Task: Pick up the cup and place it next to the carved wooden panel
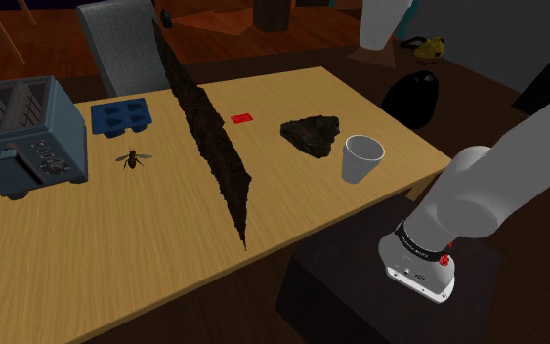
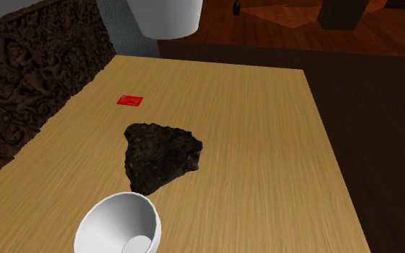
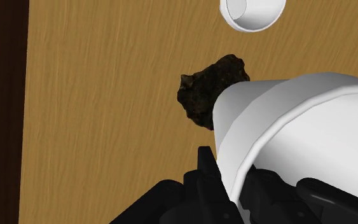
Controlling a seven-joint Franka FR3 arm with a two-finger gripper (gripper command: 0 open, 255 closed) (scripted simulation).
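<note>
My gripper (image 3: 231, 175) is shut on a white cup (image 3: 285, 127); one black finger (image 3: 203, 167) presses on its outer wall and the other is inside it. The cup hangs high over the table's far end, and its lower part shows at the top edge as cup (image 2: 165, 18) and cup (image 1: 380, 27). A second white cup (image 1: 362, 156) stands upright on the table near the stand, also seen as cup (image 2: 118, 226) and cup (image 3: 254, 13). The dark carved panel (image 1: 209, 127) stands on edge across the table, at the second exterior view's left as panel (image 2: 28, 93).
A dark rock (image 1: 312, 132) lies between the panel and the standing cup, with a small red tile (image 1: 242, 118) behind it. Left of the panel on the wooden table (image 1: 116, 254) are a toaster (image 1: 23, 132), a blue tray (image 1: 121, 116) and a fly figure (image 1: 133, 157).
</note>
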